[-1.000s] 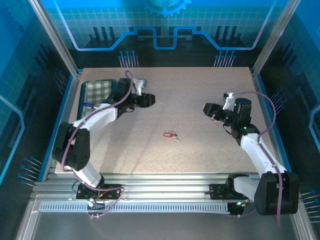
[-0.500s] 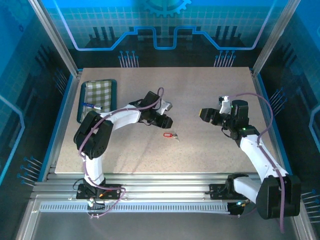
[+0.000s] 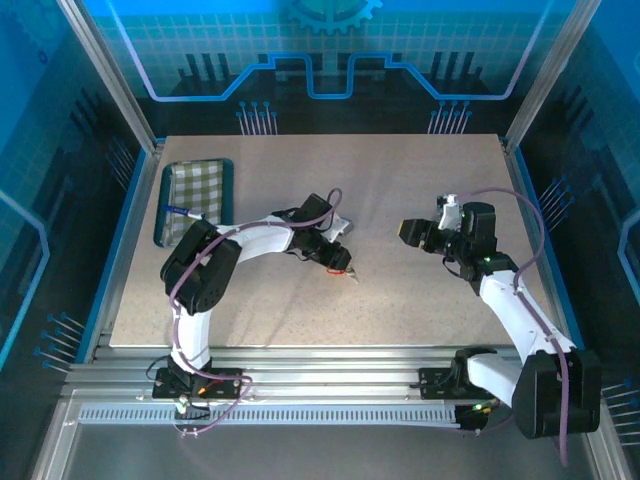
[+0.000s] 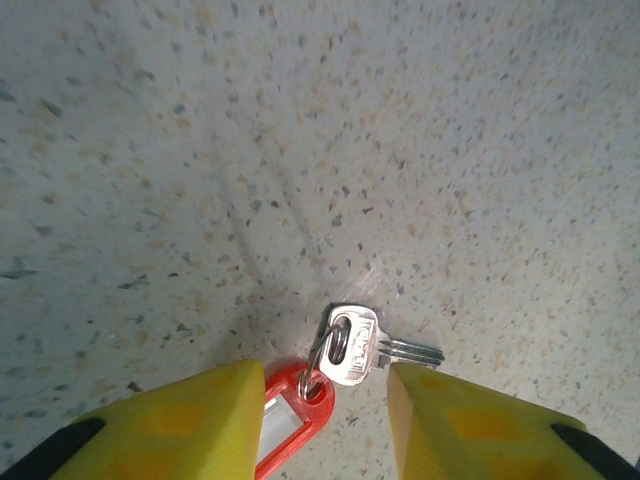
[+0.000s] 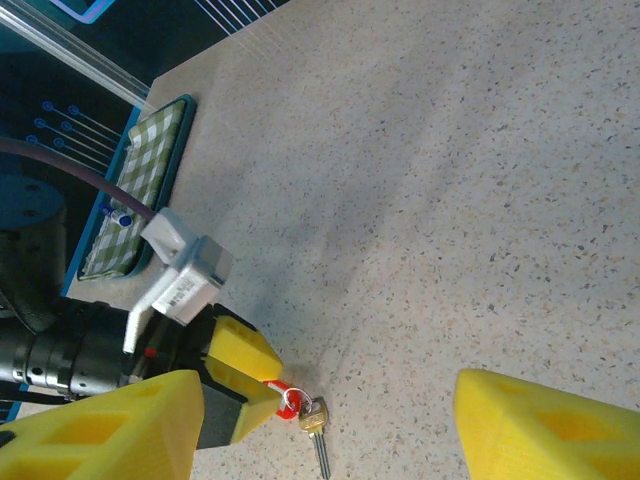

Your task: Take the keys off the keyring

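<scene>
- Tray (image 3: 168, 205) at the far left edge of the surface (image 3: 420, 170), lined with checked cloth and with a pen (image 3: 181, 210) on it. It is well apart from the work and poses no hazard.
- Left end effector (image 4: 325, 425): its yellow fingers are spread, with nothing held. They straddle the keyring (image 4: 290, 418), which lies flat near mid-surface.
- Key (image 4: 356, 343): it lies flat, joined to the red keyring by a small wire loop (image 4: 320, 352). Its head is just beside the right-hand finger (image 4: 470, 425).
- Risk: if the fingers close from here, they could trap the key head along with the keyring, and the key must stay free to come off.
- Risk: the keyring is thin and flat, so the fingers may slide over it or shove it away. I cannot tell whether the tips touch the surface.
- Right end effector (image 3: 412, 232): it is wide apart, empty, and well away to the right.
- Risk: when it comes in for so small a key, it could hit the left fingers or knock the key askew.
</scene>
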Available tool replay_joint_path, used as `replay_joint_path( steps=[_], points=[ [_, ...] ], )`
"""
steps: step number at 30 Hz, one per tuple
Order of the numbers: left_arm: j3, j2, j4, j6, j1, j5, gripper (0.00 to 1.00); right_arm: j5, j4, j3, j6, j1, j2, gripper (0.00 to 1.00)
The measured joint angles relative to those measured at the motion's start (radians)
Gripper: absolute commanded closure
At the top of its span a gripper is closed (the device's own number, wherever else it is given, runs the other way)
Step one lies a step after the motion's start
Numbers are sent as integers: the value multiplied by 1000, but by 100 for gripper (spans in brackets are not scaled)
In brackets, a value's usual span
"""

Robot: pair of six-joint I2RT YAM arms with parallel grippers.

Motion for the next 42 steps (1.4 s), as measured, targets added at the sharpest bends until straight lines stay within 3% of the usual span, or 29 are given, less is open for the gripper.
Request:
replay_joint_path(
  steps=[18, 31, 37, 42],
  points=[
    [0, 6, -12, 23, -37, -22, 73, 0, 3, -27, 1, 0, -4, 32],
    [0, 6, -22, 39, -51, -48, 97, 0, 11, -32, 1, 0, -4, 32],
    [-1, -3, -42, 52, -55, -64, 99, -3, 15, -40, 4, 1, -2, 32],
    [1, -75, -89, 76, -55, -104, 100, -19, 23, -36, -14, 37, 12, 39]
  ],
)
